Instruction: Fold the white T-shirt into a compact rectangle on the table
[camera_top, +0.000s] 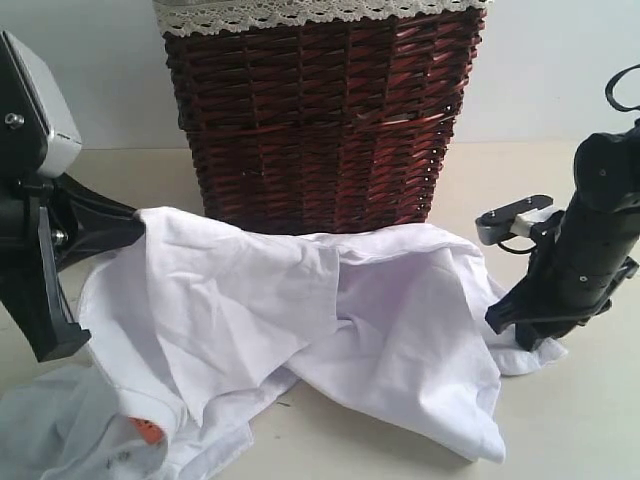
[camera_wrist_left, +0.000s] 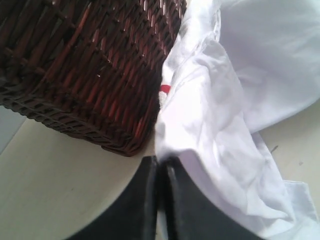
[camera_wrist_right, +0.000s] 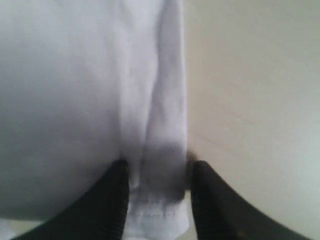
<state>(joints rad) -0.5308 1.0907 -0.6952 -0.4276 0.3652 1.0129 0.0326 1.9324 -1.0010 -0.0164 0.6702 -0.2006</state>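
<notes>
The white T-shirt (camera_top: 380, 310) lies crumpled across the table (camera_top: 570, 430) in front of a basket. Part of its orange print shows at the front left. My left gripper (camera_top: 138, 228) is shut on a raised edge of the shirt at the left; in the left wrist view the jaws (camera_wrist_left: 161, 161) are pressed together with cloth (camera_wrist_left: 225, 100) at their tips. My right gripper (camera_top: 512, 325) stands low at the shirt's right end. There it is open (camera_wrist_right: 157, 167), its fingers either side of a stitched hem of the shirt (camera_wrist_right: 75, 90).
A tall dark red-brown wicker basket (camera_top: 320, 110) with a lace rim stands right behind the shirt, close to the left gripper (camera_wrist_left: 85, 65). Bare table shows at the front right and beside the basket.
</notes>
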